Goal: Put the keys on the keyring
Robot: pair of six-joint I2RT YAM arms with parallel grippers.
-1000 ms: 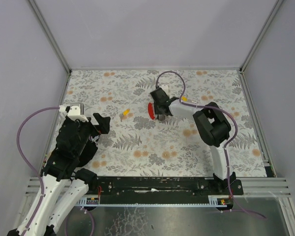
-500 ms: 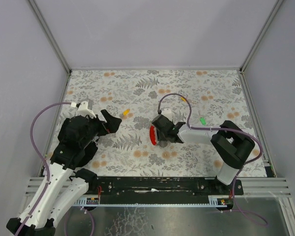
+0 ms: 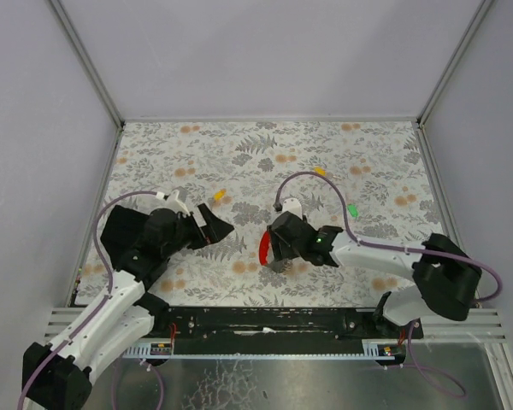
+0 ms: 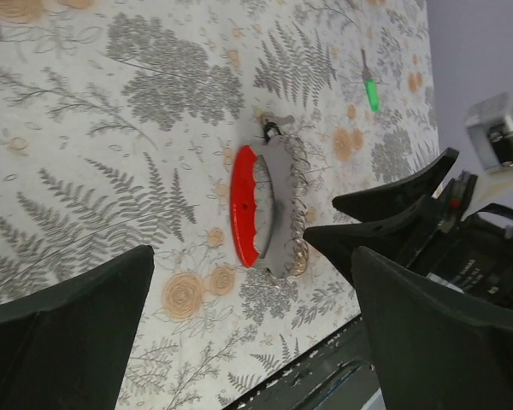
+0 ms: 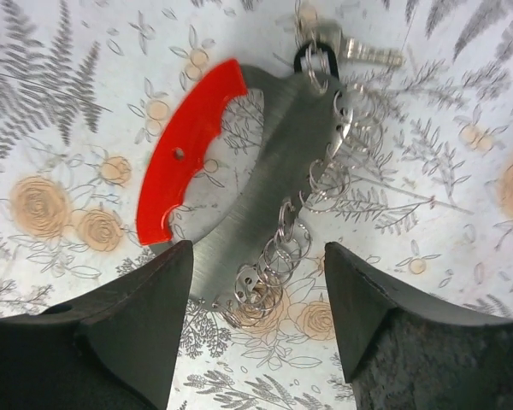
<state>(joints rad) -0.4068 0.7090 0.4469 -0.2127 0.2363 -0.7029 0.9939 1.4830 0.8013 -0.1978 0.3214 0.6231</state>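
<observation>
The keyring [image 3: 263, 249] is a red arc joined to a grey metal plate with a chain of small wire rings. It lies flat on the flowered mat, near the middle front. My right gripper [image 3: 274, 253] hovers over it, open. In the right wrist view its fingers [image 5: 137, 329] straddle the low end of the grey plate [image 5: 265, 171] and the rings [image 5: 312, 218]. My left gripper [image 3: 218, 224] stands wide open just left of it, with the keyring [image 4: 244, 205] ahead of its jaws. A yellow key [image 3: 220, 195], an orange key [image 3: 320, 171] and a green key [image 3: 353, 209] lie loose on the mat.
A small metal key [image 5: 368, 55] sits at the top end of the ring chain. The right arm's purple cable [image 3: 308, 178] arcs over the mat. A black metal rail [image 3: 274, 320] runs along the near edge, and grey walls close in the other sides.
My right arm has brought the keyring from mid-table toward the near edge and its jaws have widened off it. My left gripper has swung right, closer to the keyring.
</observation>
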